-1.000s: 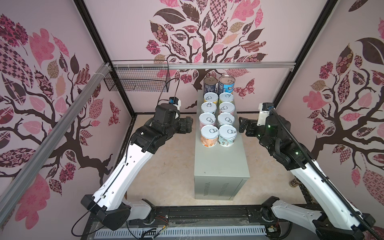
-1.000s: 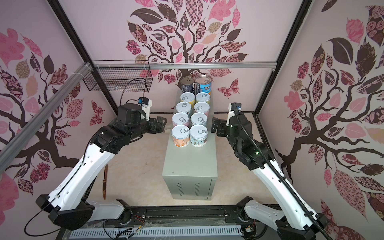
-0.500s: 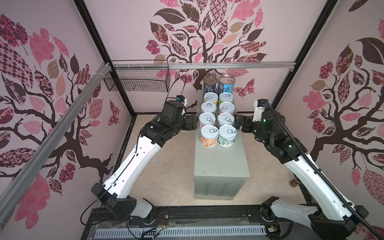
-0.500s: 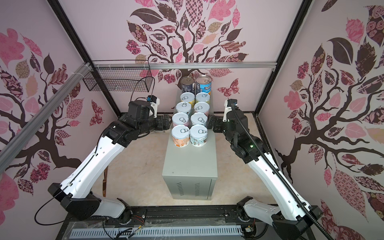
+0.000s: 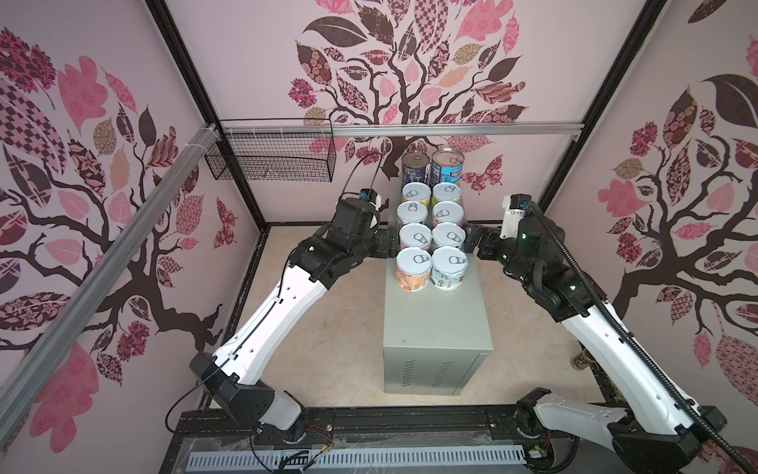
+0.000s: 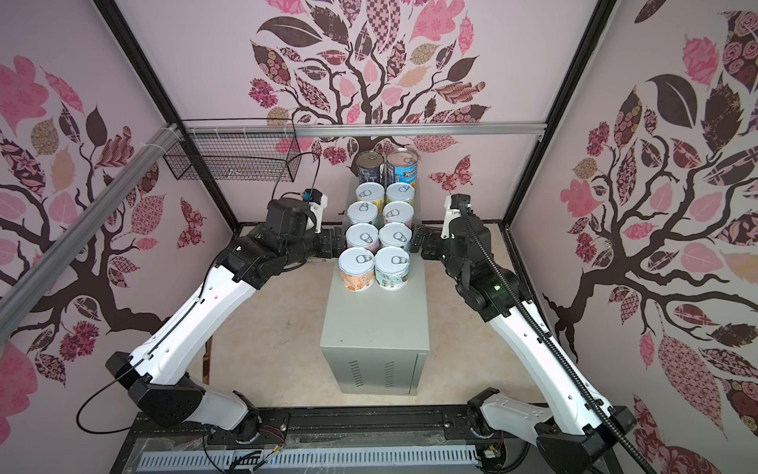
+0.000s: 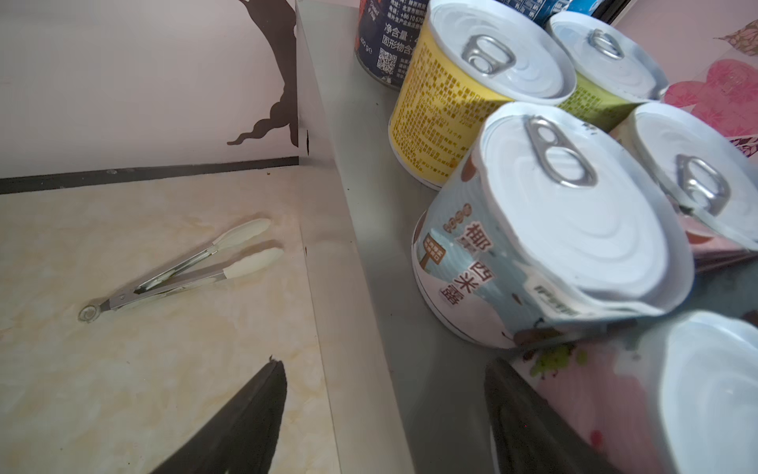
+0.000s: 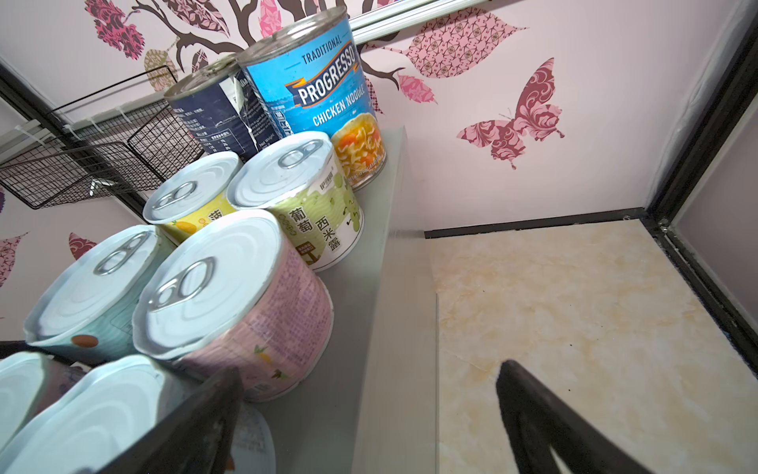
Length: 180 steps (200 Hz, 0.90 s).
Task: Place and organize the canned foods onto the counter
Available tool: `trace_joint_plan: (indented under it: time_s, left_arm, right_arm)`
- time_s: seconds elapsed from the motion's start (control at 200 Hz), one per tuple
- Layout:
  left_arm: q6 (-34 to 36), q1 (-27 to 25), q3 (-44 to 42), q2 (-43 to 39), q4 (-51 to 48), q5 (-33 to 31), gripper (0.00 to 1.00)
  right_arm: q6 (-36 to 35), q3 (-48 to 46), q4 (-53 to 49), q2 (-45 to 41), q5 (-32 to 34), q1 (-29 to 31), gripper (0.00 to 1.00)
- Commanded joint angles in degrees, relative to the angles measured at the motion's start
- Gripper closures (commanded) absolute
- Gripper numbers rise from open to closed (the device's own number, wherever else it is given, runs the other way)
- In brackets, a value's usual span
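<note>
Going from the left of both top views, the left gripper [image 5: 387,243] has moved in from the open floor over the last second. It now sits just beside the left column of the canned foods [image 5: 415,237], level with the second row from the front. Its jaws stand apart on nothing. In the left wrist view one finger [image 7: 246,422] hangs over the floor and the other [image 7: 525,418] is close to a pink-labelled tin [image 7: 594,406], though I cannot tell whether they touch. The metal tongs [image 7: 192,266] lie on the floor beside the box, untouched. In the upper middle of the frame, all ten tins stand upright on the rear half of the counter [image 5: 437,320], two abreast and five deep, with the second row from the front now shifted a little to the right. The navy tall tin [image 5: 415,168] and the blue tall tin [image 5: 447,166] are at the back. To the right, the right gripper [image 5: 471,242] has also edged inward to the same row, jaws wide apart and empty. Placing therefore looks finished. With both grippers flanking one row, the remaining work seems to be squaring up the columns, and a firm push could tip a short tin.
</note>
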Motion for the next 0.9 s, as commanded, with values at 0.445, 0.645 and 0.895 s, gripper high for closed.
trace_joint_plan:
  time_s: [0.445,0.645,0.895]
  left_arm:
    - [-1.2,7.8,7.5,0.2,-2.7,3.2,0.19]
    - [-1.8,9.6,9.8,3.6,-2.1,4.2,0.19]
    - [-2.2,9.7,13.2,8.0,-1.2,5.1,0.2]
  right_arm:
    - [1.7,7.2,-4.4,2.6,-8.8,-8.5,0.0]
    - [3.3,9.3,-4.6,5.7,-14.2,-12.9,0.0]
    - [2.7,11.8,-5.2,9.3,-15.3,-13.6,0.0]
